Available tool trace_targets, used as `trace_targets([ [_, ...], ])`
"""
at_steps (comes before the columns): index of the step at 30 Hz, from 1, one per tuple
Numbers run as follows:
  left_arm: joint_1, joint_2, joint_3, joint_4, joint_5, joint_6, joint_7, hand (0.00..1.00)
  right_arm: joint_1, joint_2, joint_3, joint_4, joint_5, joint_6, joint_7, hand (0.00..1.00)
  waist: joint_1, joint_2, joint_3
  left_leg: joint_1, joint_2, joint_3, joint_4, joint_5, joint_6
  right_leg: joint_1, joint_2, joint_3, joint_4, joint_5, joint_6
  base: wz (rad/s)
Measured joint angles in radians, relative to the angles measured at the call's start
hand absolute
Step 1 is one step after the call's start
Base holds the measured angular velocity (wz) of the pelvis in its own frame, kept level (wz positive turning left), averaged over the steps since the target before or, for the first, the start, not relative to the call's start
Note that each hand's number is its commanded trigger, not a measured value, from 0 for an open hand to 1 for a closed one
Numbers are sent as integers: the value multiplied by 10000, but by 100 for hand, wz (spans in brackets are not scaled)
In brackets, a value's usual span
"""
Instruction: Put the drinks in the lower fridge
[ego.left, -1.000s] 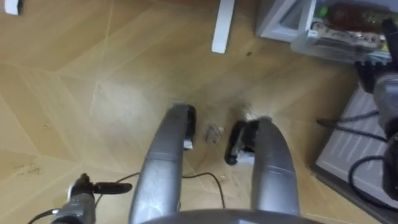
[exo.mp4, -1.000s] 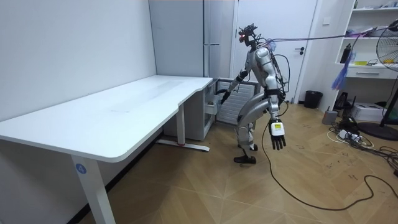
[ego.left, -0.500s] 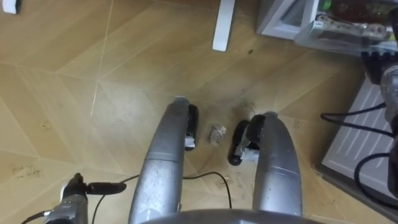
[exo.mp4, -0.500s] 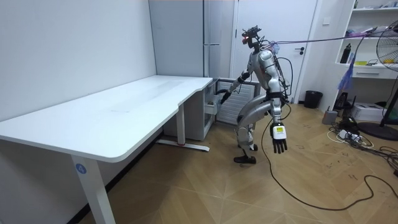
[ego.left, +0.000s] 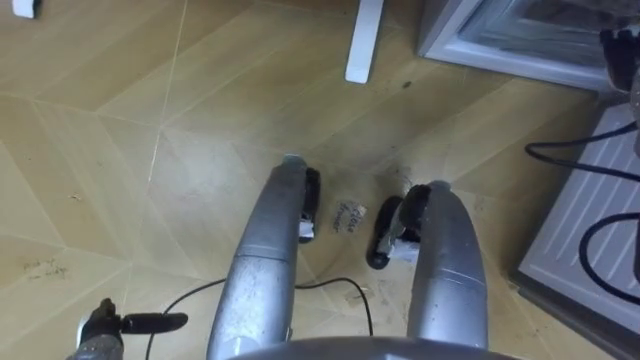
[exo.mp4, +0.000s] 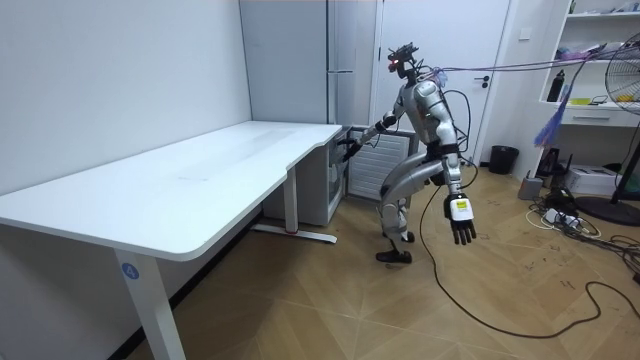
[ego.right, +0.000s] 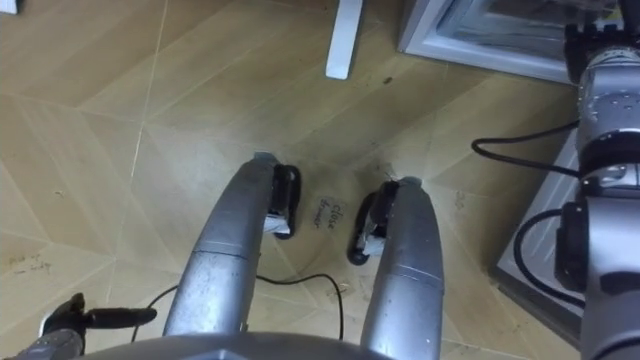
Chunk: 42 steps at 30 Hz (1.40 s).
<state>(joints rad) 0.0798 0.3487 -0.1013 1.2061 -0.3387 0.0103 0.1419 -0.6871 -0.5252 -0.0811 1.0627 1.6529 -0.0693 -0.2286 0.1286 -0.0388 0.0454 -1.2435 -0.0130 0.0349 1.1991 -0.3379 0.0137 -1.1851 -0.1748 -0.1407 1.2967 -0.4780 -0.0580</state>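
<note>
I stand bent forward in front of the lower fridge (exo.mp4: 355, 160), beside the white desk. The fridge drawer (ego.left: 500, 40) shows at the top right of the eye views; I cannot make out what is inside it. My right arm reaches forward, and my right hand (ego.right: 588, 45) is at the drawer's front, its fingers hidden. That right hand (exo.mp4: 346, 150) meets the fridge front in the room view. My left hand (exo.mp4: 461, 220) hangs behind me with its fingers spread and empty. It also appears as my left hand (ego.left: 100, 335) low at the left of the eye view.
The fridge's open white ribbed door (ego.left: 590, 230) lies close on my right. A white desk leg (ego.left: 362, 40) stands ahead, and the desk (exo.mp4: 200, 170) stretches to the room view's left. Some handwriting shows on the floor between my feet.
The drawer has slid back into the fridge with my right hand at its front. My left hand has swung further back. The eye view has shifted a little.
</note>
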Motion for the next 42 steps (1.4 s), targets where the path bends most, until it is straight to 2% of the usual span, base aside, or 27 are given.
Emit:
trace_targets([
  [5, 110, 94, -267, -96, 15, 111, -239, 0, 0, 0, 9, 0, 322, -79, 35, 0, 104, 6, -1, -3, -14, 0, 205, -12, -6, -1, -102, -21, 265, -115, -118, 2],
  [15, 175, 250, -414, -121, 44, 147, -458, 0, -3, 0, 8, -2, 381, -120, 293, 0, 198, 64, -11, 1, -8, -62, 206, 0, -24, 4, -189, -140, 310, -116, -165, 0],
  [18, 212, 249, -449, -141, 38, 143, -458, 0, -2, 0, 5, -1, 545, -216, 362, 0, 206, 151, -7, 14, -24, -91, 208, 11, -43, 54, -198, -182, 306, -129, -183, 1],
  [23, 645, 249, -455, -483, 45, 128, -403, 0, -1, 0, -6, -1, 608, -488, 363, 0, 230, 371, -29, 130, -68, -129, 158, 33, -86, 253, -361, -352, 264, -192, -258, 6],
  [30, 908, 260, -397, -680, 61, 85, -366, 0, 5, 0, -165, -1, 838, -742, 363, 0, 431, 394, -33, 373, -176, -135, -36, 66, -138, 483, -535, -423, 214, -263, -317, 6],
  [32, 908, 261, -377, -687, 54, 22, -368, 0, 5, 3, -227, -1, 891, -860, 373, 0, 457, 390, -32, 413, -173, -131, -177, 117, -210, 586, -713, -596, 146, -299, -365, 17],
  [37, 1101, 256, -377, -696, 54, 33, -372, 0, 11, 61, -288, 3, 1051, -823, 378, 0, 388, 373, -35, 780, -153, -144, -694, 263, -298, 1039, -874, -883, -298, -294, -367, 13],
  [42, 1173, 257, -380, -694, 279, 45, -384, 0, 11, 124, -287, 51, 1096, -811, 378, 0, 338, 361, -28, 1111, -178, -182, -1360, 542, -221, 1433, -1039, -1237, -890, -82, -304, 4],
])
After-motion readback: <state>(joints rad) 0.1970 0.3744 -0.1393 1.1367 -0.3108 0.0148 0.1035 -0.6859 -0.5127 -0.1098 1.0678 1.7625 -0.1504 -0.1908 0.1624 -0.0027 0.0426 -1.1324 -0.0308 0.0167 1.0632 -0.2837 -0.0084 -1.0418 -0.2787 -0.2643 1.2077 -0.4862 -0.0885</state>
